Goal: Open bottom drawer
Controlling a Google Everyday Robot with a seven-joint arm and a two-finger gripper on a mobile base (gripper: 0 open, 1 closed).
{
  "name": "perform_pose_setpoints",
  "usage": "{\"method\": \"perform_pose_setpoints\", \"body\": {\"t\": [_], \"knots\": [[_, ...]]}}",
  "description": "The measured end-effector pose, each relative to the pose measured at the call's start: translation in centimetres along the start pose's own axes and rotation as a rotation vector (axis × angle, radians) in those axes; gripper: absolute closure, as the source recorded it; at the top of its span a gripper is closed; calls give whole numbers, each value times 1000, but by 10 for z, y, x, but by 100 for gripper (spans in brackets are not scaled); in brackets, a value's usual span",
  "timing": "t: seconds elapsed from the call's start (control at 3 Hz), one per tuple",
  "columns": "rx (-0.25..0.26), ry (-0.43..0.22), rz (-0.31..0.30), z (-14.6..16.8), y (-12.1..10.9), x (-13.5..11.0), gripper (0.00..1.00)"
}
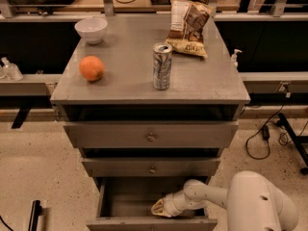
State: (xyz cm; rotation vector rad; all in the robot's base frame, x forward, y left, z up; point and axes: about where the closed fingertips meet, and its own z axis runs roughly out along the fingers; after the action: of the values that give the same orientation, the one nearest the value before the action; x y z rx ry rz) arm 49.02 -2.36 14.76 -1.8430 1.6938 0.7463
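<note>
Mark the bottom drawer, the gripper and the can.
bottom drawer (144,222): camera view, top edge of its front.
gripper (158,209): camera view, its tip, inside the drawer.
can (162,69): camera view, side wall.

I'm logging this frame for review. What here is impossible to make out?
Camera view:
- Bottom drawer: its front face and knob are cut off by the lower edge.
- Drawer floor right of the gripper, which sits inside it: hidden by the arm.
- Can: label too small to read.
</note>
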Motion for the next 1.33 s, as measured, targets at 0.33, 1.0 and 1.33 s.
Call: {"method": "perform_pose_setpoints", "body": {"t": [0.33, 1.0, 1.33], "knots": [[0, 0, 0, 0, 0, 0, 100], [0, 0, 0, 0, 0, 0, 100], [0, 0, 0, 0, 0, 0, 100]]}}
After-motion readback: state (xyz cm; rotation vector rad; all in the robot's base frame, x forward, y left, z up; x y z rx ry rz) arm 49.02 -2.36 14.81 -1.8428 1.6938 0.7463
